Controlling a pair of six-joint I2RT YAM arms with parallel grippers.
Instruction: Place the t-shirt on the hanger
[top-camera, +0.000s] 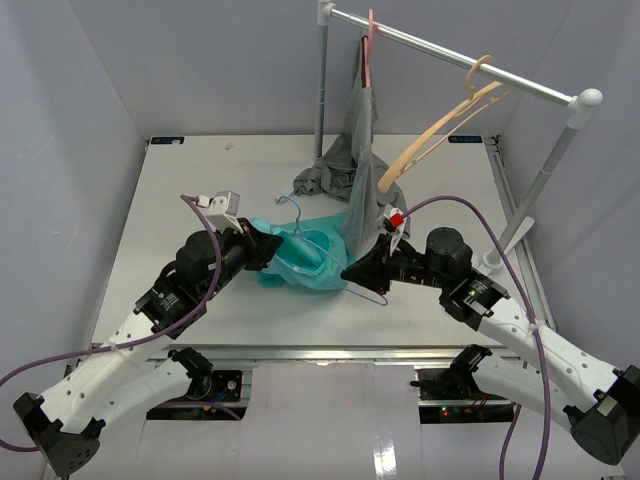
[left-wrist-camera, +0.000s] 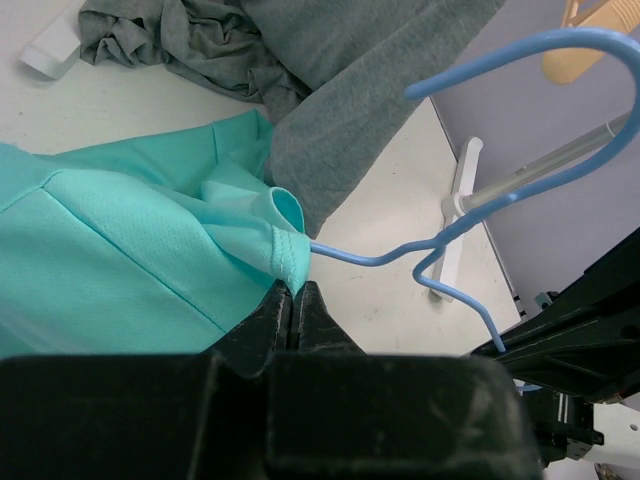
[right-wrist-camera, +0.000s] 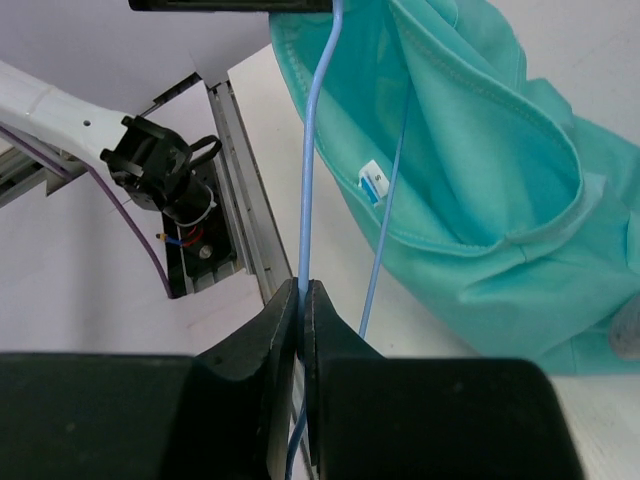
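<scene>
The teal-green t-shirt (top-camera: 305, 258) is held up off the table between my two arms. The light-blue wire hanger (top-camera: 297, 207) runs through it, with its hook sticking out at the far side. My left gripper (top-camera: 281, 247) is shut on a folded edge of the t-shirt (left-wrist-camera: 120, 250), pinched at the fingertips (left-wrist-camera: 293, 288). The hanger's hook (left-wrist-camera: 520, 55) and neck show just beyond. My right gripper (top-camera: 348, 272) is shut on one wire of the hanger (right-wrist-camera: 318, 150), near the fingertips (right-wrist-camera: 303, 292). The t-shirt's opening, with its size label (right-wrist-camera: 375, 180), hangs around the wires.
A grey garment (top-camera: 362, 150) hangs from a pink hanger (top-camera: 371, 40) on the rail (top-camera: 450, 60) and drapes onto the table behind the t-shirt. A tan wooden hanger (top-camera: 440, 125) hangs further right. The rack's white foot (left-wrist-camera: 462, 190) stands at the right.
</scene>
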